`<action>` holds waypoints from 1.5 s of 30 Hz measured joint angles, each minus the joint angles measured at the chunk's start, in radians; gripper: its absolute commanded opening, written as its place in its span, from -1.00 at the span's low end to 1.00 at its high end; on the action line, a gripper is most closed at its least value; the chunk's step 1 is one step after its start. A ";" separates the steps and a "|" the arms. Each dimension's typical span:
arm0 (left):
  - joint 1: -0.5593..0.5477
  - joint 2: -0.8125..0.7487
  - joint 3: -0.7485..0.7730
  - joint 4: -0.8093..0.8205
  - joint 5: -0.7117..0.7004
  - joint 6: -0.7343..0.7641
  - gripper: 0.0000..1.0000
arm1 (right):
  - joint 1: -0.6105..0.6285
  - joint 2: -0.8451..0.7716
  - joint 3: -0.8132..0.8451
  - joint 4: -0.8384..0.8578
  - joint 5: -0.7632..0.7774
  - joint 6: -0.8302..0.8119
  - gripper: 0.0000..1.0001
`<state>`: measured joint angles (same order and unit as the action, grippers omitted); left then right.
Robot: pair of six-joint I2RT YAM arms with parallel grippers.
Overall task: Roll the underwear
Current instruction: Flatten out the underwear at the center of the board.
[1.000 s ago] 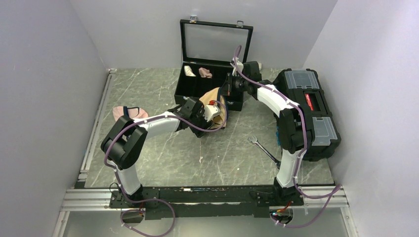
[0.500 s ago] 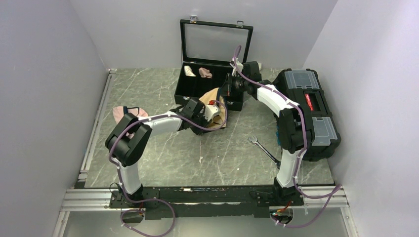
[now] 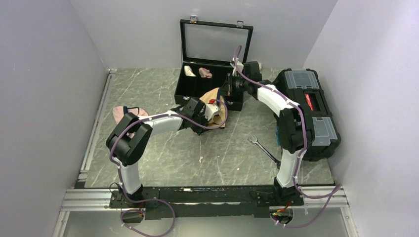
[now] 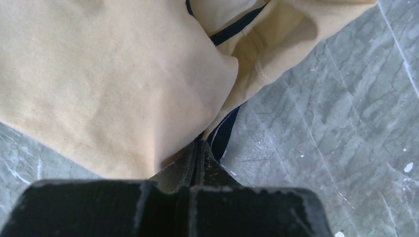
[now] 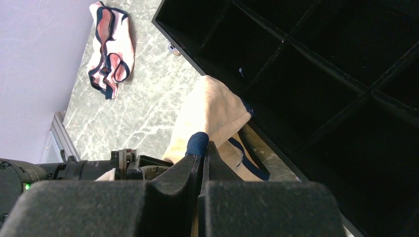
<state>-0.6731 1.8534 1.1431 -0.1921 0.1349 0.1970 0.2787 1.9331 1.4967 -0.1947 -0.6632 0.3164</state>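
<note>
**Progress**
- Roll isn't showing yet. The underwear point(image 3: 213, 94) is hanging as a loose, draped sheet, no tube or coil forming anywhere in any view.
- Judging: task is sitting at an early stage, grip/setup only. Flattening or folding, the rolling itself and tidying the roll are all looking left to do.

**Grippers**
- L gripper point(image 4: 197, 148): jaws are pressing together on the garment's lower edge, navy trim and tan cloth running right into the tips. Pinching it, not just touching.
- R gripper point(image 5: 201, 145): jaws are closing on a bunched bit of navy edging at the far end and lifting it.
- So both are holding the same piece, one at each end.

**Where it is**
- Fabric is spanning between the 2 grippers, just in front of the black case point(image 3: 184, 94), near its front wall, mid-table point(image 3: 163, 153).
- R end is riding up off the surface; whether the L end is resting on the table, can't tell.

**Look of the thing**
- Tan-beige, soft, matte, thin dark navy trim.
- L wrist view is showing one broad smooth panel overlapping a second layer, with a stitched seam and shallow creases.
- R wrist view is showing it narrowing to a gathered point at the tips.
- Limp; likely sagging and shifting when released.
</note>
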 measured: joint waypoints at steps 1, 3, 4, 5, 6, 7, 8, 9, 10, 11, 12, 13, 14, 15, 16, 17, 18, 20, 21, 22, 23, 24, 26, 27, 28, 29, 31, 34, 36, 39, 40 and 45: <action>0.000 -0.004 0.000 -0.006 0.000 0.000 -1.00 | -0.001 0.000 -0.001 0.000 0.000 -0.002 -1.00; 0.002 -0.018 0.000 -0.021 0.009 0.000 -1.00 | -0.002 0.000 -0.004 0.000 0.000 -0.009 -1.00; 0.004 -0.028 0.000 -0.030 0.017 0.001 -1.00 | -0.003 0.000 -0.006 0.000 0.000 -0.015 -1.00; 0.008 -0.042 0.001 -0.042 0.029 0.001 -1.00 | -0.004 0.000 -0.009 0.000 0.000 -0.023 -1.00; 0.011 -0.054 0.003 -0.054 0.039 0.003 -1.00 | -0.005 -0.002 -0.013 0.000 -0.001 -0.032 -1.00; 0.016 -0.070 0.005 -0.068 0.056 0.005 -1.00 | -0.006 -0.003 -0.018 -0.001 -0.002 -0.042 -1.00; 0.021 -0.085 0.006 -0.083 0.072 0.009 -1.00 | -0.007 -0.005 -0.021 -0.005 -0.004 -0.056 -1.00; 0.031 -0.105 0.010 -0.104 0.098 0.019 -1.00 | -0.008 -0.010 -0.026 -0.010 -0.004 -0.069 -1.00; 0.041 -0.125 0.016 -0.127 0.119 0.026 -1.00 | -0.010 -0.017 -0.032 -0.018 -0.005 -0.085 -1.00; 0.055 -0.147 0.023 -0.152 0.145 0.033 -1.00 | -0.012 -0.026 -0.036 -0.031 -0.005 -0.103 -1.00; 0.069 -0.167 0.029 -0.174 0.168 0.044 -1.00 | -0.014 -0.037 -0.038 -0.046 -0.004 -0.125 -1.00; 0.087 -0.192 0.034 -0.199 0.191 0.053 -1.00 | -0.017 -0.050 -0.038 -0.060 -0.003 -0.149 -1.00; 0.109 -0.220 0.037 -0.222 0.214 0.063 -1.00 | -0.019 -0.060 -0.038 -0.075 0.000 -0.172 -1.00; 0.133 -0.250 0.040 -0.246 0.232 0.073 -1.00 | -0.021 -0.076 -0.038 -0.096 0.002 -0.200 -1.00; 0.161 -0.282 0.042 -0.270 0.248 0.082 -1.00 | -0.023 -0.093 -0.038 -0.118 0.005 -0.227 -1.00; 0.177 -0.322 0.048 -0.301 0.264 0.094 -1.00 | -0.025 -0.108 -0.038 -0.138 0.010 -0.253 -1.00; 0.209 -0.337 0.051 -0.312 0.268 0.098 -1.00 | -0.026 -0.125 -0.038 -0.158 0.015 -0.278 -1.00; 0.262 -0.386 0.067 -0.354 0.274 0.114 -1.00 | -0.027 -0.157 -0.038 -0.192 0.032 -0.320 -1.00; 0.282 -0.405 0.076 -0.371 0.276 0.122 -1.00 | -0.027 -0.174 -0.038 -0.209 0.042 -0.341 -1.00; 0.297 -0.420 0.084 -0.388 0.277 0.128 -1.00 | -0.027 -0.193 -0.038 -0.227 0.053 -0.360 -1.00; 0.310 -0.433 0.095 -0.405 0.279 0.135 -1.00 | -0.027 -0.211 -0.037 -0.240 0.062 -0.376 -1.00; 0.321 -0.444 0.106 -0.422 0.280 0.143 -1.00 | -0.027 -0.224 -0.037 -0.250 0.070 -0.387 -1.00; 0.342 -0.457 0.123 -0.447 0.284 0.160 -1.00 | -0.027 -0.257 -0.037 -0.275 0.092 -0.406 -1.00; 0.352 -0.461 0.132 -0.461 0.288 0.168 -1.00 | -0.027 -0.273 -0.037 -0.284 0.104 -0.413 -1.00; 0.362 -0.462 0.140 -0.475 0.295 0.179 -1.00 | -0.027 -0.287 -0.037 -0.290 0.111 -0.420 -1.00; 0.369 -0.462 0.148 -0.488 0.303 0.185 -1.00 | -0.027 -0.303 -0.037 -0.296 0.114 -0.424 -1.00; 0.378 -0.456 0.170 -0.527 0.329 0.203 -1.00 | -0.027 -0.330 -0.040 -0.304 0.115 -0.433 -1.00; 0.382 -0.442 0.201 -0.581 0.389 0.228 -1.00 | -0.027 -0.375 -0.056 -0.333 0.098 -0.466 -1.00; 0.380 -0.437 0.206 -0.615 0.424 0.248 -1.00 | -0.027 -0.396 -0.069 -0.360 0.074 -0.493 -1.00; 0.360 -0.437 0.206 -0.683 0.459 0.291 -1.00 | -0.027 -0.430 -0.102 -0.422 0.029 -0.550 -1.00; 0.346 -0.442 0.205 -0.706 0.464 0.307 -1.00 | -0.027 -0.444 -0.115 -0.451 0.017 -0.574 -1.00; 0.219 -0.518 0.169 -0.800 0.451 0.369 -1.00 | -0.027 -0.562 -0.185 -0.612 -0.025 -0.714 -1.00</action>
<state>-0.4538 1.3350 1.3117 -0.9916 0.5858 0.5655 0.2516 1.3712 1.3121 -0.8062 -0.6884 -0.3977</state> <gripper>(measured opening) 0.010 0.010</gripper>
